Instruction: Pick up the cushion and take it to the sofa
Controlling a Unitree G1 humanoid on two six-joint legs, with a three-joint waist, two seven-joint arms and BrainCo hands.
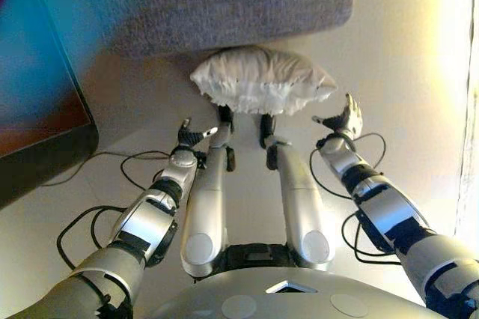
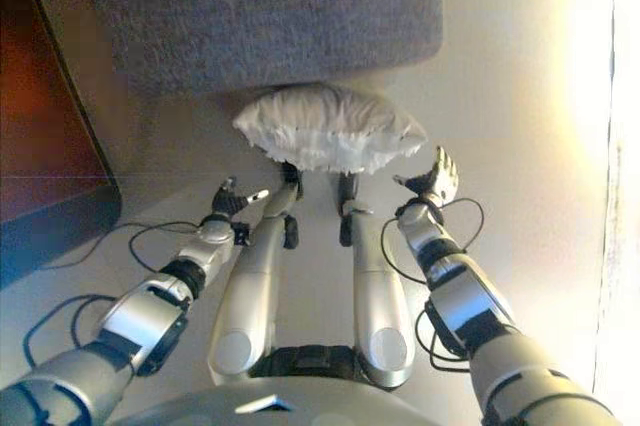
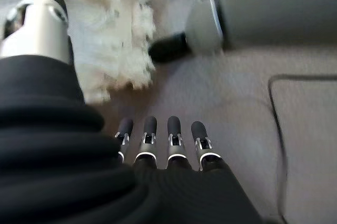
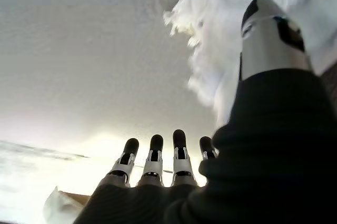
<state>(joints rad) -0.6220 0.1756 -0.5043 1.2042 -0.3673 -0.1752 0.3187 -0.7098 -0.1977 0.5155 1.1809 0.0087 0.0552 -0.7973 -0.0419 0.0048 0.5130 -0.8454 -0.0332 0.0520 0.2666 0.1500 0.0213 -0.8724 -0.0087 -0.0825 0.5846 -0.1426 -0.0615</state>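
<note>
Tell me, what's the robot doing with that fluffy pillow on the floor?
The robot is reaching for the white cushion, which lies on the floor against the grey sofa. Its left hand and right hand are both open, one on each side of the cushion, not touching it. Nothing is picked up yet.

Both eye views look steeply down from the head, set slightly apart, sharing the cushion [image 1: 260, 87] on the floor [image 1: 397, 72] and the grey sofa [image 1: 224, 4] beyond it. The left wrist view looks along the left hand [image 3: 158, 145] from very close at the cushion's fringe. The right wrist view looks past the right hand [image 4: 158, 158] at that cushion's other side.
</note>
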